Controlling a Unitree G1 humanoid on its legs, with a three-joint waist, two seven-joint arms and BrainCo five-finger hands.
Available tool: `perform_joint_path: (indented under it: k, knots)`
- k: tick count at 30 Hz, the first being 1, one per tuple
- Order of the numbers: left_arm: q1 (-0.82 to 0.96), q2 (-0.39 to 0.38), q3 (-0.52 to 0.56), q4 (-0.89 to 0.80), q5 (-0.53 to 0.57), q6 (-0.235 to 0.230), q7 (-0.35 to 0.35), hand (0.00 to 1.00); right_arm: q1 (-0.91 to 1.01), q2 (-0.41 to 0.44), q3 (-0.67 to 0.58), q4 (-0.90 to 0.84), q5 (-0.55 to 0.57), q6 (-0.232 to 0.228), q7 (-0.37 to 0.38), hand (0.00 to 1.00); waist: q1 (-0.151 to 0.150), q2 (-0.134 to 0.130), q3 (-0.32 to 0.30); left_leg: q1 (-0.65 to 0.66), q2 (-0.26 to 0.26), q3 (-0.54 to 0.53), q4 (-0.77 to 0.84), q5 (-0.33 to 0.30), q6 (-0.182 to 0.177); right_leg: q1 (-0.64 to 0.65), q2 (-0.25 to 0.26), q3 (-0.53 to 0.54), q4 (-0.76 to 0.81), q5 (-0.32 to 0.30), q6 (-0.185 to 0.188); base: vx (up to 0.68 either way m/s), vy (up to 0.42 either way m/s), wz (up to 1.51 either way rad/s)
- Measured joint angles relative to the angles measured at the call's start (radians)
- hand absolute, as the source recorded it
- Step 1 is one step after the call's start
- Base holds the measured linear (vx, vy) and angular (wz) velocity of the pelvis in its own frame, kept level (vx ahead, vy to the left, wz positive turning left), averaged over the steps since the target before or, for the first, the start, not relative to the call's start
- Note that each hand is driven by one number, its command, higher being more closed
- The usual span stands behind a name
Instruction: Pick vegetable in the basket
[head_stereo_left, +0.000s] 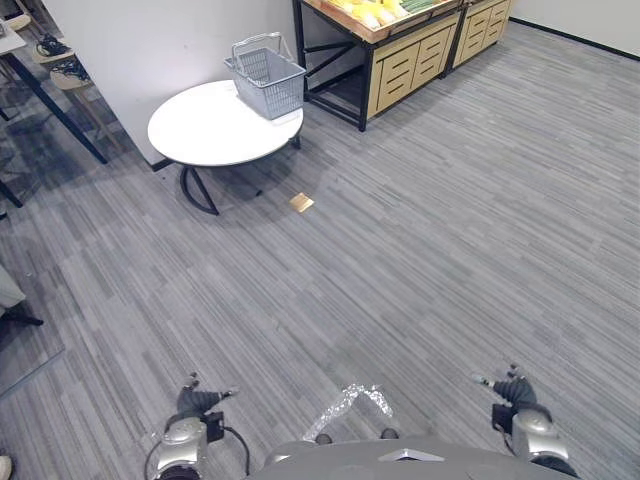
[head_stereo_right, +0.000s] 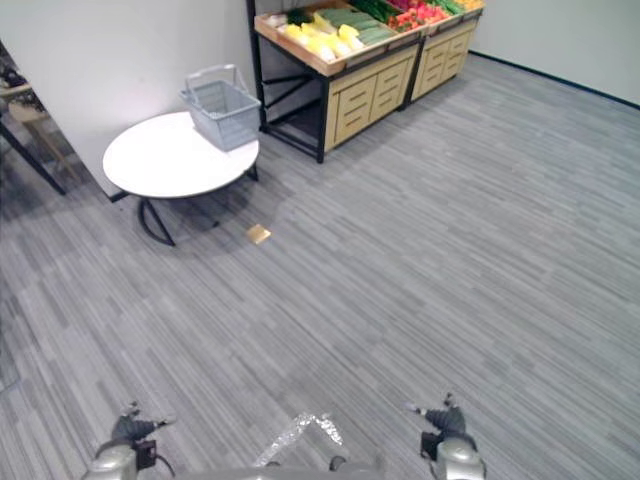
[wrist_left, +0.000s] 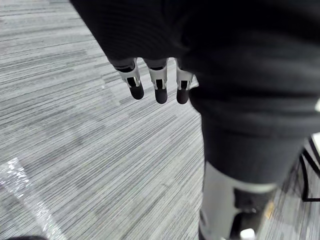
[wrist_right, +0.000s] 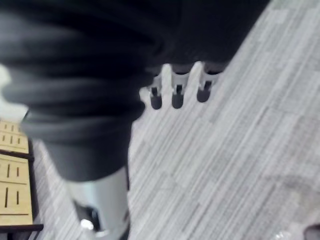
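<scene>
Down at seven o'clock we are hanging our left hand (head_stereo_left: 196, 402) low over the grey striped floor (head_stereo_left: 430, 250). Its fingers (wrist_left: 159, 85) are dangling straight and loose, gripping nothing. Up at eleven o'clock a round white table (head_stereo_left: 205, 130) is standing on dark legs beside a white wall (head_stereo_left: 150, 40). A grey wire basket (head_stereo_left: 268, 80) is sitting upright on the table's far right edge, its handles raised. Just in front of the table a small tan piece (head_stereo_left: 301, 203) is lying on the floor. At six o'clock, close to us, a clear crinkled strip (head_stereo_left: 352, 400) is lying flat. At one o'clock a wooden stand (head_stereo_right: 365, 85) with drawers is carrying the vegetables (head_stereo_right: 330, 40), yellow, green and red, in its top tray, near the basket but apart from it. At five o'clock we are holding our right hand (head_stereo_left: 518, 392) low too, fingers (wrist_right: 177, 92) straight, slack and empty.
</scene>
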Motion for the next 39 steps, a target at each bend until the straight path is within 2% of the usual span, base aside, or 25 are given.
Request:
perform_joint_path:
  k: [12,21,25,26,27,28,29,30,31,32,33,34,36,37,38,39]
  knots:
    - [0.007,-0.013,-0.037,0.000,0.006,-0.011,0.001,0.00,0.011,0.008,0.027,0.003,-0.035,0.000,0.004,0.00,-0.015,0.000,0.004,0.002,0.002,-0.011,-0.007,0.003,0.004,0.008,0.001,-0.013,0.004,-0.001,0.001,-0.05,-0.037,0.02]
    - [-0.008,-0.015,-0.074,0.000,-0.001,-0.011,0.023,0.00,0.033,0.042,0.028,0.014,-0.035,0.001,0.003,0.00,-0.018,-0.009,0.013,-0.039,-0.001,-0.041,-0.007,0.004,0.005,-0.018,-0.002,-0.042,0.000,-0.016,0.003,0.01,-0.023,0.11]
    - [-0.009,-0.015,-0.071,0.000,-0.003,-0.012,0.034,0.00,0.003,0.049,0.022,0.044,-0.025,0.001,0.002,0.00,-0.016,-0.005,0.030,-0.042,0.007,-0.019,0.000,-0.010,-0.012,-0.039,0.006,-0.028,0.015,-0.033,-0.006,0.13,-0.028,-0.13]
    - [-0.004,-0.016,-0.059,0.000,-0.003,-0.012,0.035,0.00,-0.004,0.051,0.029,0.047,-0.024,0.001,0.002,0.00,-0.013,-0.008,0.037,-0.063,0.014,0.001,0.061,-0.049,-0.019,-0.051,0.008,-0.007,0.041,-0.050,-0.011,0.11,-0.032,-0.36]
    - [0.003,-0.019,-0.037,-0.003,-0.004,-0.012,0.036,0.00,-0.008,0.052,0.048,0.046,-0.024,0.000,0.004,0.00,-0.009,-0.020,0.054,-0.137,0.031,0.028,0.254,-0.129,-0.057,-0.047,0.005,0.005,0.063,-0.070,-0.020,0.10,-0.075,-0.35]
    - [0.002,-0.027,-0.022,-0.010,-0.004,-0.012,0.036,0.00,-0.011,0.053,0.050,0.043,-0.024,0.000,0.004,0.00,-0.005,-0.023,0.061,-0.189,0.049,0.046,0.383,-0.163,-0.078,-0.045,0.005,0.011,0.074,-0.080,-0.024,0.06,-0.100,-0.34]
    - [-0.001,-0.052,0.002,-0.040,-0.020,-0.012,0.038,0.00,-0.009,0.050,0.051,0.032,-0.024,0.001,0.004,0.00,0.006,-0.018,0.080,-0.279,0.101,0.080,0.637,-0.186,-0.091,-0.029,0.016,0.021,0.098,-0.099,-0.031,0.08,-0.120,-0.31]
    - [0.003,-0.067,0.006,-0.049,-0.032,-0.012,0.038,0.00,-0.003,0.047,0.052,0.022,-0.024,0.001,0.004,0.00,0.010,-0.009,0.087,-0.317,0.133,0.093,0.747,-0.178,-0.089,-0.015,0.025,0.026,0.106,-0.111,-0.039,0.10,-0.062,-0.36]
    - [0.014,-0.094,0.007,-0.062,-0.044,-0.012,0.041,0.00,0.009,0.044,0.056,0.003,-0.024,0.001,0.002,0.00,0.013,-0.012,0.104,-0.379,0.181,0.107,0.917,-0.165,-0.085,0.014,0.031,0.035,0.118,-0.141,-0.054,0.16,-0.026,-0.29]
    - [0.028,-0.112,-0.003,-0.065,-0.047,-0.012,0.041,0.00,0.006,0.043,0.062,-0.002,-0.024,0.002,0.000,0.00,0.014,-0.009,0.105,-0.403,0.211,0.121,0.950,-0.204,-0.087,0.029,0.029,0.049,0.134,-0.169,-0.061,0.17,0.010,-0.26]
    - [0.030,-0.116,-0.016,-0.065,-0.047,-0.012,0.040,0.00,0.004,0.039,0.063,-0.004,-0.024,0.002,-0.002,0.00,0.011,-0.010,0.105,-0.422,0.216,0.125,0.935,-0.223,-0.089,0.031,0.025,0.055,0.141,-0.182,-0.059,0.26,0.070,-0.26]
    - [0.025,-0.124,-0.038,-0.068,-0.049,-0.012,0.040,0.00,-0.006,0.026,0.063,-0.005,-0.024,0.002,-0.003,0.00,0.014,-0.013,0.108,-0.468,0.209,0.125,0.824,-0.230,-0.085,0.031,0.002,0.071,0.148,-0.201,-0.052,0.25,0.094,-0.19]
    - [0.025,-0.125,-0.051,-0.068,-0.051,-0.014,0.040,0.00,-0.026,0.007,0.066,-0.002,-0.024,0.002,-0.004,0.00,0.016,-0.011,0.113,-0.513,0.186,0.128,0.656,-0.193,-0.091,0.037,-0.032,0.077,0.143,-0.217,-0.035,0.27,0.141,-0.20]
    - [0.027,-0.125,-0.064,-0.069,-0.052,-0.017,0.040,0.00,-0.044,-0.012,0.069,0.003,-0.024,0.002,-0.005,0.00,0.019,-0.002,0.119,-0.537,0.172,0.128,0.479,-0.102,-0.095,0.049,-0.054,0.088,0.129,-0.233,-0.020,0.37,0.245,-0.31]
    - [0.028,-0.125,-0.078,-0.069,-0.053,-0.018,0.041,0.00,-0.051,-0.034,0.083,0.003,-0.024,0.002,-0.007,0.00,0.033,0.019,0.129,-0.537,0.179,0.124,0.346,-0.036,-0.103,0.073,-0.056,0.103,0.109,-0.243,-0.014,0.39,0.291,-0.49]
    - [0.028,-0.124,-0.089,-0.069,-0.053,-0.019,0.041,0.00,-0.054,-0.049,0.090,0.005,-0.025,0.001,-0.008,0.00,0.049,0.035,0.138,-0.543,0.193,0.123,0.295,0.044,-0.096,0.096,-0.058,0.123,0.091,-0.257,0.008,0.44,0.366,-0.53]
